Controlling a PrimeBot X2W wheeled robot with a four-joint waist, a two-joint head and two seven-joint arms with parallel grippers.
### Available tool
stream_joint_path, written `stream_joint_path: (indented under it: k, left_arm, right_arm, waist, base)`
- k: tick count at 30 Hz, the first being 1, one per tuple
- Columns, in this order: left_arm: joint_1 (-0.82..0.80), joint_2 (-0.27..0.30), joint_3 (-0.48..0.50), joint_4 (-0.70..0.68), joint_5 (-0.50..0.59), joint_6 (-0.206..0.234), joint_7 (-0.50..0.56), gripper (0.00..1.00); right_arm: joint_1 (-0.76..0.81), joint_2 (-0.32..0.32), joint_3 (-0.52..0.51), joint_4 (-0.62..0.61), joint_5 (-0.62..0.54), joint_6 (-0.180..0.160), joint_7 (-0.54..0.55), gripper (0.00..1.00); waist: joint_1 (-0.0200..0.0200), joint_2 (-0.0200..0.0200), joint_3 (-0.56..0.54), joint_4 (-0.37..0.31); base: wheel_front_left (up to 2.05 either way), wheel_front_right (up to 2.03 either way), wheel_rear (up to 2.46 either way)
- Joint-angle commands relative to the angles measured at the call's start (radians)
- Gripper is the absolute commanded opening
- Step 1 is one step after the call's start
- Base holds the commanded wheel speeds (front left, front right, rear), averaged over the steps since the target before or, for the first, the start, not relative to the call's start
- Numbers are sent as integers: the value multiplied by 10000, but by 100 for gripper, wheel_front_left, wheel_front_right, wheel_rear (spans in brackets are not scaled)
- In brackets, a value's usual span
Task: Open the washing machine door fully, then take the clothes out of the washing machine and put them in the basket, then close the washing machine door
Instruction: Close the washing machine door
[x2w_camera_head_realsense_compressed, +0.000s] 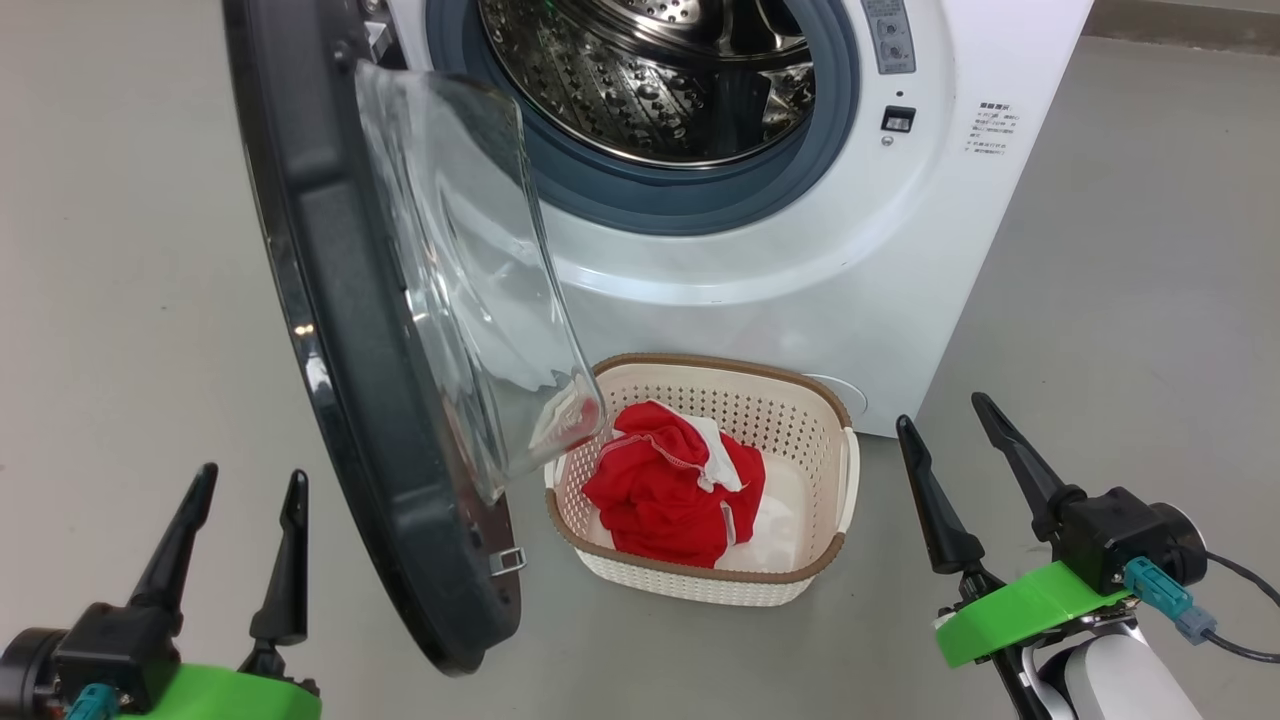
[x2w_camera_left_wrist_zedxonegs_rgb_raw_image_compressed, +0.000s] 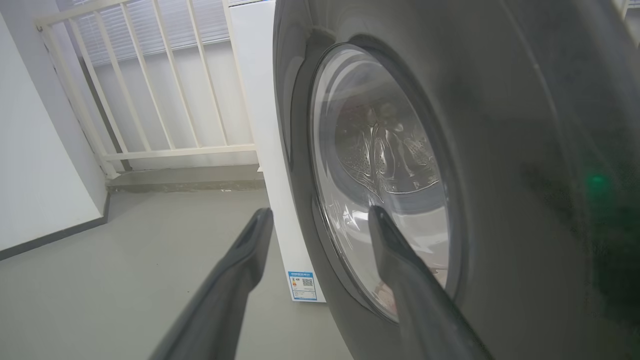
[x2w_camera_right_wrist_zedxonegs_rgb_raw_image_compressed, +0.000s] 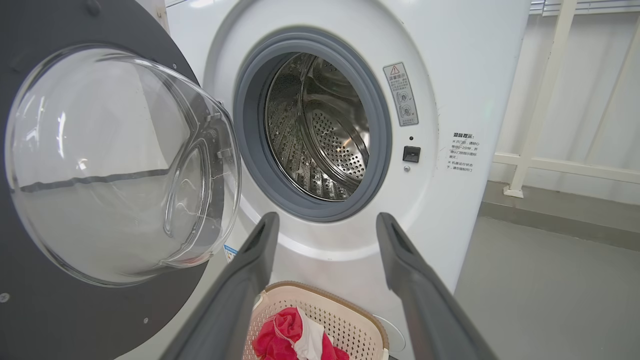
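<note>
Left of the basket (x2w_camera_head_realsense_compressed: 700, 359), the washing machine door (x2w_camera_head_realsense_compressed: 335, 300) stands edge-on, glass bulging rightward; left gripper (x2w_camera_head_realsense_compressed: 252, 472), right gripper (x2w_camera_head_realsense_compressed: 941, 409) gape empty.

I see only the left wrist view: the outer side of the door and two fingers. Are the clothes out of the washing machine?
Observer: Yes. In the head view the clothes lie bunched inside the basket, on the floor in front of the machine.
Operator: Is some fabric left inside?
Observer: In the right wrist view the part of the drum that I can see is bare steel, with no fabric.
Operator: Does the right gripper hold something?
Observer: No. In the head view the right gripper is open and empty, to the right of the basket and apart from it.
</note>
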Motion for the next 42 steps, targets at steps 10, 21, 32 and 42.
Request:
stream_joint_path:
  k: [10, 21, 32, 42]
  left_arm:
    - [-293, 136, 290, -126, -649, -55, -89, 0]
    - [-1703, -66, 1129, -134, -7074, -55, 855, 0]
    - [-2494, -208, 2117, -762, -12808, 1513, 5222, 0]
    - [-1968, -395, 2288, -2498, -14975, 3383, 7326, 0]
  right_arm:
    - [-225, 37, 221, -192, 122, 62, -63, 100]
    - [-109, 42, 277, -159, 134, 62, -63, 100]
    - [-37, 47, 307, -163, 154, 62, -63, 100]
    - [-48, 50, 286, -171, 122, 62, -63, 100]
  waist:
    - [0, 0, -77, 41]
    - [0, 0, -238, 18]
    - [0, 0, -251, -166]
    - [0, 0, -90, -280]
  base:
    - [0, 0, 0]
    - [0, 0, 0]
    - [0, 0, 0]
    - [0, 0, 0]
